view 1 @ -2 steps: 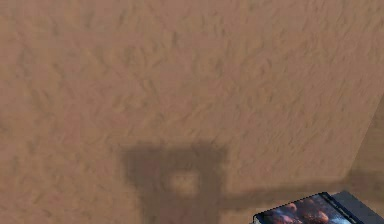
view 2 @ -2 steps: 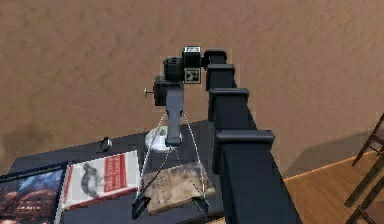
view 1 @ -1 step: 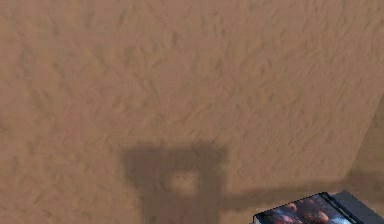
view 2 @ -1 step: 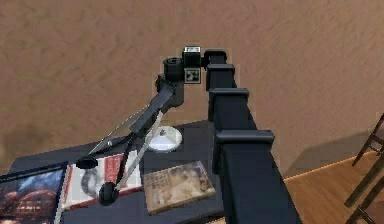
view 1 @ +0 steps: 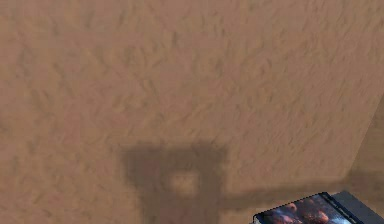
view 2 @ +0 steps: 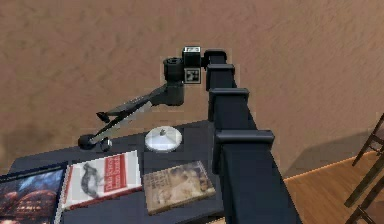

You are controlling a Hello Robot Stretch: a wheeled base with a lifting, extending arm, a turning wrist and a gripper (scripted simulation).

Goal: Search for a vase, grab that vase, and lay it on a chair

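**1. Arm.** One arm (view 2: pixel 232 120), a dark square bar, rises from the bottom edge of the arm side view. Two white marker squares (view 2: pixel 190 52) stand at its far end, one above the other.

**2. Gripper.** One gripper (view 2: pixel 95 130) extends left and downward from the squares. Its two fingers (view 2: pixel 135 103) slant toward the far-left part of the table. Finger state: cannot tell whether they are apart, together or set on anything. The fingertips end against the dark table edge, so whether the gripper holds anything cannot be told.

**3. Table.** One dark table (view 2: pixel 125 148) lies left of the arm and carries four items:
- One round pale object (view 2: pixel 162 138), low, with a small raised centre, near the far edge. It is too small to tell whether it is the vase.
- One red-and-white magazine (view 2: pixel 103 178), lying flat.
- One brown-covered book (view 2: pixel 180 187), lying flat just right of the magazine, beside the arm.
- One dark flat item with a colourful face (view 2: pixel 30 195) at the bottom-left corner, just left of the magazine.

**4. Chair.** One chair (view 2: pixel 372 155), with a dark frame cut by the right edge, stands on the wooden floor (view 2: pixel 325 195). It is across the arm from the table and well apart from the round pale object.

**5. Forward view.** A brown textured surface (view 1: pixel 150 70) lies ahead. One corner of a colourful flat cover (view 1: pixel 310 210) shows at the bottom right.
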